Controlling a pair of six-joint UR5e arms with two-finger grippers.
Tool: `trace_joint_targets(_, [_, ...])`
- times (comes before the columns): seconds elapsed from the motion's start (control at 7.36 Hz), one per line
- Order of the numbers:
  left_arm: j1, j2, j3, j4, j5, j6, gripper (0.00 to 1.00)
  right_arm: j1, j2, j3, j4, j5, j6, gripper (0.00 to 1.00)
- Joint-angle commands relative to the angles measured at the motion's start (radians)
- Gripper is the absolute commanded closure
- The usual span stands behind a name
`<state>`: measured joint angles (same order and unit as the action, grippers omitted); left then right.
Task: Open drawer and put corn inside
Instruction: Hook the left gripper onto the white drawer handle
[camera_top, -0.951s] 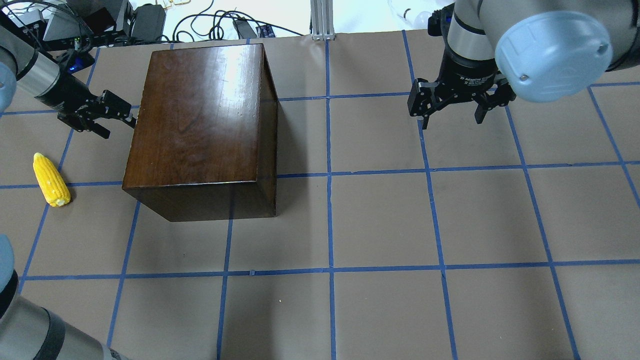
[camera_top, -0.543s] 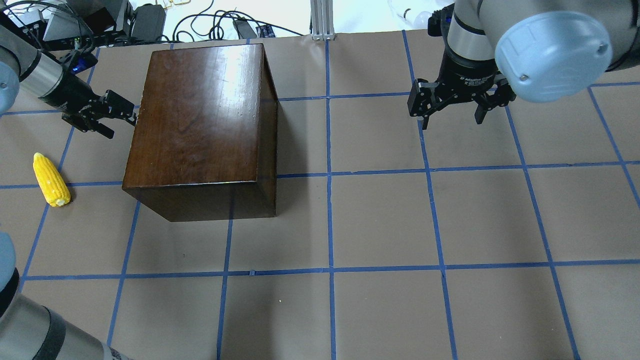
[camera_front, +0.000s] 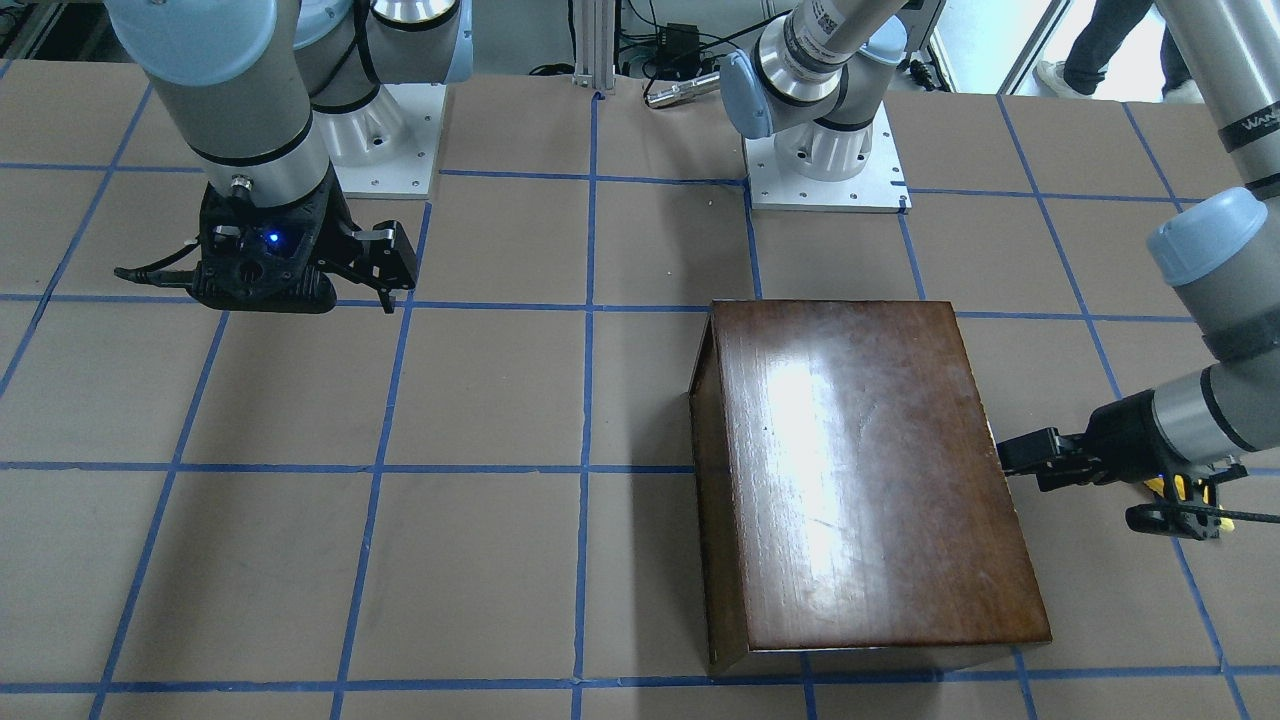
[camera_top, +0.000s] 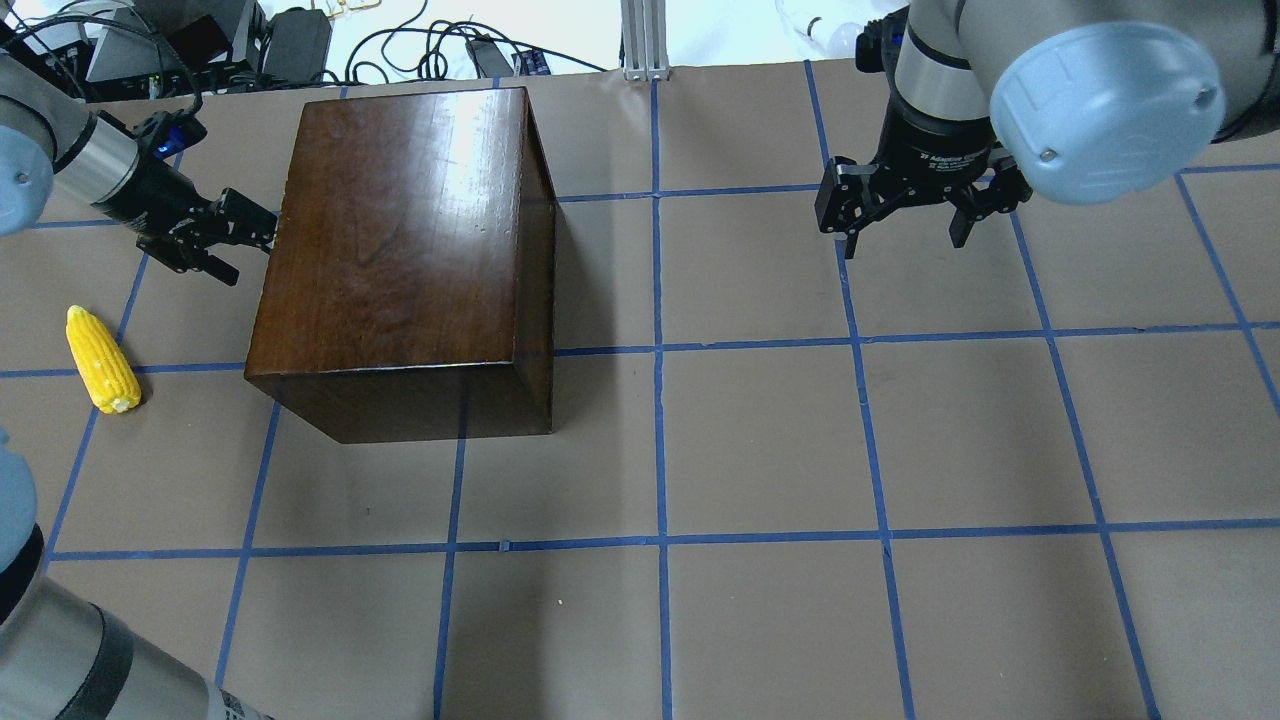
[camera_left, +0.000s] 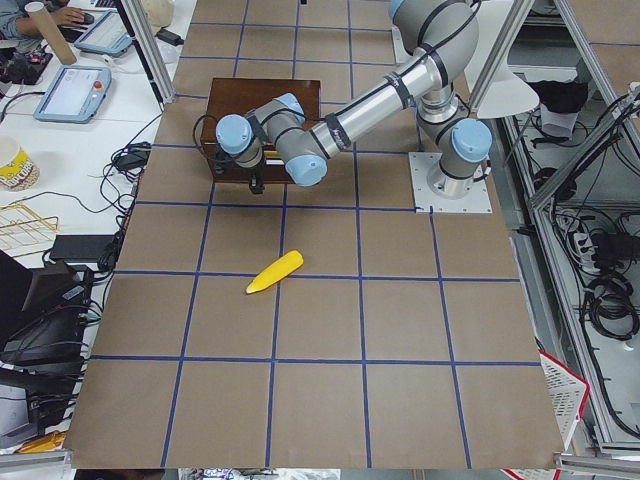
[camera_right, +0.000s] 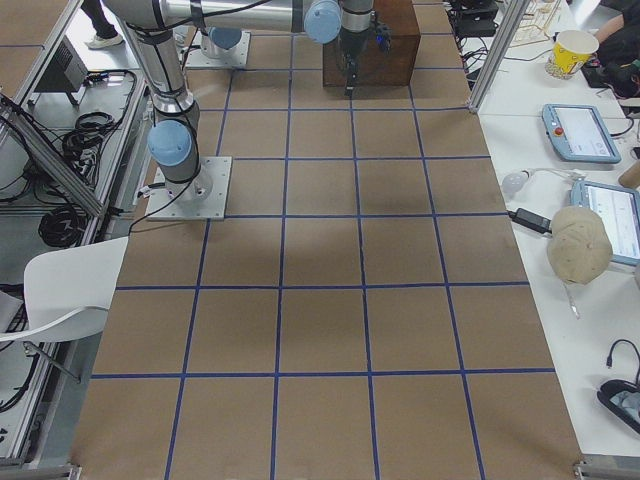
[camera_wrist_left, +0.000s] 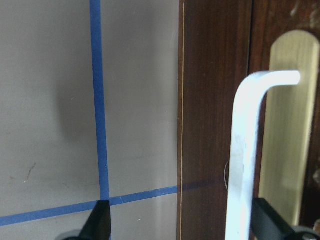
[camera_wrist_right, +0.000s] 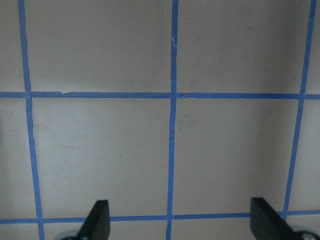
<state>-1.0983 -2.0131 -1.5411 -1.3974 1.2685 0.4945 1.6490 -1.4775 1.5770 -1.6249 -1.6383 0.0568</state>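
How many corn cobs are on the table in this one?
1. The corn lies on the table, apart from the box, on the robot's left side. Any inside the closed box would be hidden.

Left gripper (camera_top: 250, 248) now closer in against the box (camera_top: 400, 230) side.

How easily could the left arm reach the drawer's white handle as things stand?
Probably easily: the left tool is open, the handle sits between its fingers in the wrist view, and nothing visible blocks it.
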Motion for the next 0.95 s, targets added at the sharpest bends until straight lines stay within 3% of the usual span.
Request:
trace_joint_targets(0.0, [0.0,-0.004,-0.022,0.012,0.0,-0.001,0.0,0.0,-0.001,0.0,0.0,0.0,0.0,0.0])
trace_joint_targets(0.82, [0.011,0.001,-0.019,0.012,0.005,0.009,0.0,0.0,-0.001,0.0,0.0,0.002,0.0,0.0])
